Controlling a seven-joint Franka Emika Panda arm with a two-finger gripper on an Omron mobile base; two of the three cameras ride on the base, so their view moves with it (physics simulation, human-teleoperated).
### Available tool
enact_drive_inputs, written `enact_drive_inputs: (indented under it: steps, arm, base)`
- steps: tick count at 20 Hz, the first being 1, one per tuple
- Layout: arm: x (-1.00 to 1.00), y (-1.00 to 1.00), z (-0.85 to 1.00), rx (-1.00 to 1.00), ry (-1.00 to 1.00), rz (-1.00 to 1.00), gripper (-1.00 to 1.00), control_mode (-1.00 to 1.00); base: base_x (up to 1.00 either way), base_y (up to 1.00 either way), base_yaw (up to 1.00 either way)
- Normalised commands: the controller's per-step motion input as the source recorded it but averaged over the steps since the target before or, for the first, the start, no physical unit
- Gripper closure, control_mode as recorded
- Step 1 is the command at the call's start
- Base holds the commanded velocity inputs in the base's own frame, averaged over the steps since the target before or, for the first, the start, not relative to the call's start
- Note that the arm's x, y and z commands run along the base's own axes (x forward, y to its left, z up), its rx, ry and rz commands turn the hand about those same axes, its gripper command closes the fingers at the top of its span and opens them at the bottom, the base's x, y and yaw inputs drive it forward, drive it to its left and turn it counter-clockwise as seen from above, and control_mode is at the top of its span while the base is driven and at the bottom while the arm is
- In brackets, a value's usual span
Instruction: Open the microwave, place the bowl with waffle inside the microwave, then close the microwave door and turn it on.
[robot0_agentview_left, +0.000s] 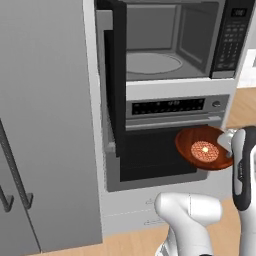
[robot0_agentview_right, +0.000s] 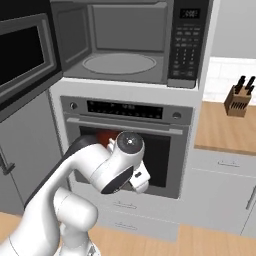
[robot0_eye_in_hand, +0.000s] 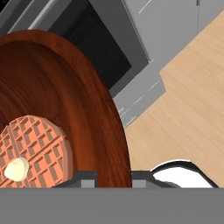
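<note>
The microwave (robot0_agentview_left: 170, 40) (robot0_agentview_right: 125, 40) stands open, its grey cavity and round glass turntable (robot0_agentview_left: 152, 63) (robot0_agentview_right: 120, 63) bare. The microwave door (robot0_agentview_left: 116, 75) (robot0_agentview_right: 25, 55) is swung wide to the left. Below it, in front of the oven, hangs the reddish-brown bowl with waffle (robot0_agentview_left: 202, 149) (robot0_eye_in_hand: 52, 113), roughly level. My gripper (robot0_agentview_left: 229, 150) (robot0_eye_in_hand: 114, 179) is shut on the bowl's right rim, one fingertip on each side of the wall. In the right base view a red sliver of the bowl (robot0_agentview_right: 105, 137) peeks out behind my hand.
The steel oven (robot0_agentview_left: 170, 107) (robot0_agentview_right: 130, 112) with its bar handle sits directly under the microwave. The black keypad (robot0_agentview_left: 230, 37) (robot0_agentview_right: 186, 42) is on the microwave's right. Tall grey cabinet doors (robot0_agentview_left: 45, 125) stand to the left. A knife block (robot0_agentview_right: 239, 99) rests on the wooden counter (robot0_agentview_right: 225, 132) to the right.
</note>
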Motion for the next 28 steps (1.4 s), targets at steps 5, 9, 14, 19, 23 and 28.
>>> enact_drive_inputs:
  steps: [5,9,14,19,23,28]
  arm:
    - [0.00,0.00,0.00,0.00,0.00,0.00,1.00,1.00]
    - [0.00,0.00,0.00,0.00,0.00,0.00,1.00,1.00]
    - [0.26,0.18,0.00,0.00,0.04,0.00,1.00,-1.00]
    - [0.05,0.00,0.14,0.00,0.00,0.00,1.00,-1.00]
    - [-0.30,0.00,0.61,0.01,-0.05,0.00,1.00,-1.00]
    - [-0.09,0.00,0.98,0.08,-0.10,0.00,1.00,-1.00]
  base:
    - [0.38,0.26,0.00]
    - [0.16,0.24,-0.01]
    - [0.00,0.00,0.00]
    - [0.00,0.00,0.00]
    - [0.00,0.00,0.00]
    - [0.00,0.00,0.00]
